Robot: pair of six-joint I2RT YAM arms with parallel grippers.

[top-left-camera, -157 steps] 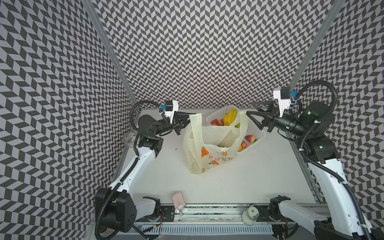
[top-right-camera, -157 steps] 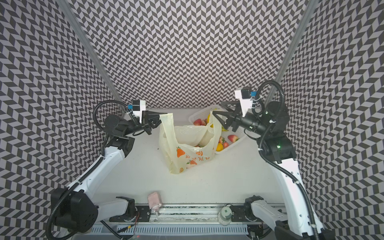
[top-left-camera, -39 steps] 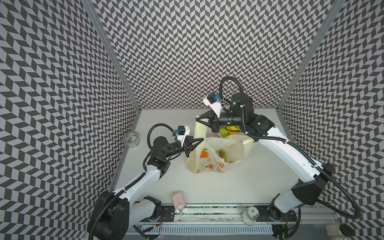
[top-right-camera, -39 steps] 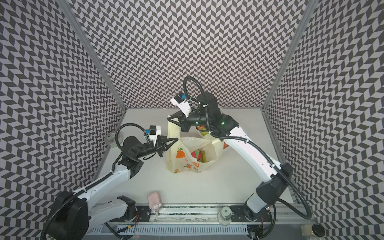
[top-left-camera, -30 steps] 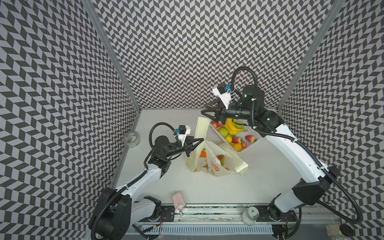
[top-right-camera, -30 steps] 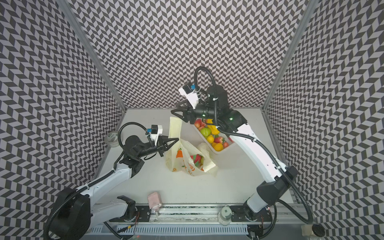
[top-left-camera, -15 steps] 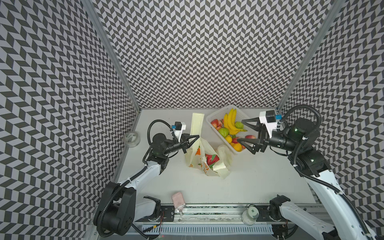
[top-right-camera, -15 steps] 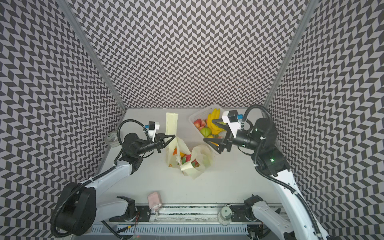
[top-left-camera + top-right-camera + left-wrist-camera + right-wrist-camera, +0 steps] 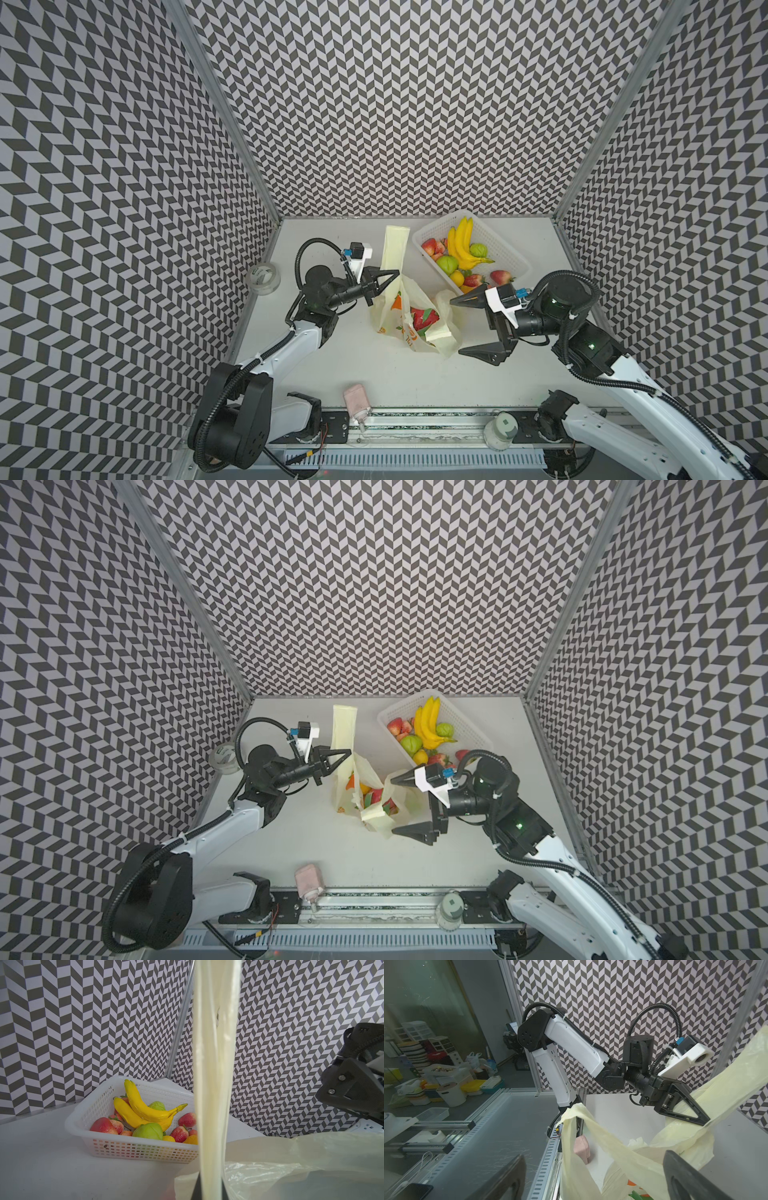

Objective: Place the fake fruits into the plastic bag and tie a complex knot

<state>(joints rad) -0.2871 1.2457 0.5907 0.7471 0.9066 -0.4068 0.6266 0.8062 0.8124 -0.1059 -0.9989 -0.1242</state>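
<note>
Our left gripper (image 9: 392,279) pinches a handle of the plastic bag (image 9: 384,309) mid-table, while our right gripper (image 9: 456,327) gapes beside it. We judge the knot unfinished: next, close our right gripper on the bag's other handle.

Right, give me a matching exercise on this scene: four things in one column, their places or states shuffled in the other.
Things:
1. left gripper
2. right gripper
3. bananas
4. tape roll

Places or states:
A. in the white basket
B. open, beside the plastic bag
C. shut on the bag handle
D. by the left wall

Pairs: 1-C, 2-B, 3-A, 4-D
</note>
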